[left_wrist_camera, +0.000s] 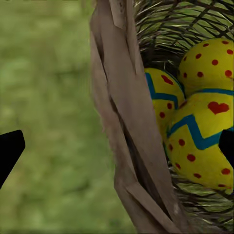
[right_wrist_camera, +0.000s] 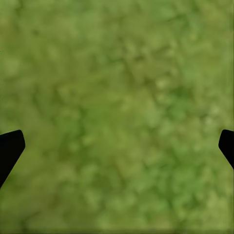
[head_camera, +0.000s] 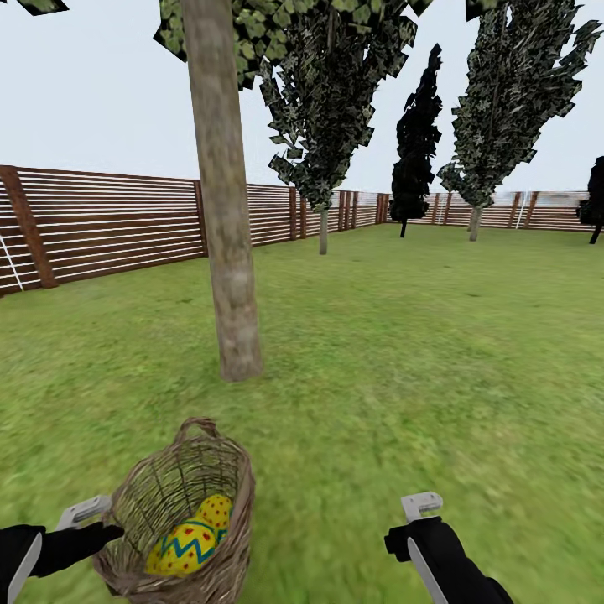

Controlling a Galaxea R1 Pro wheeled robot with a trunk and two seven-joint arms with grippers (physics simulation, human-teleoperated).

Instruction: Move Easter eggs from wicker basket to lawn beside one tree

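- Head view: the wicker basket [head_camera: 180, 512] sits on the lawn [head_camera: 403, 352], well short of the tree [head_camera: 225, 235]'s trunk.
- Three Easter eggs [left_wrist_camera: 200, 131] are all inside the basket, bunched together.
- My left gripper [left_wrist_camera: 117, 148] is spread wide, straddling the basket's rim, one finger outside, one over the eggs.
- My right gripper [right_wrist_camera: 117, 146] is released too, above bare grass well right of the basket.

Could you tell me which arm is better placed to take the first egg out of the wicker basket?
Left, probably: the left pincer is open at the wicker basket rim, eggs just beyond; the right pincer hangs over bare lawn.
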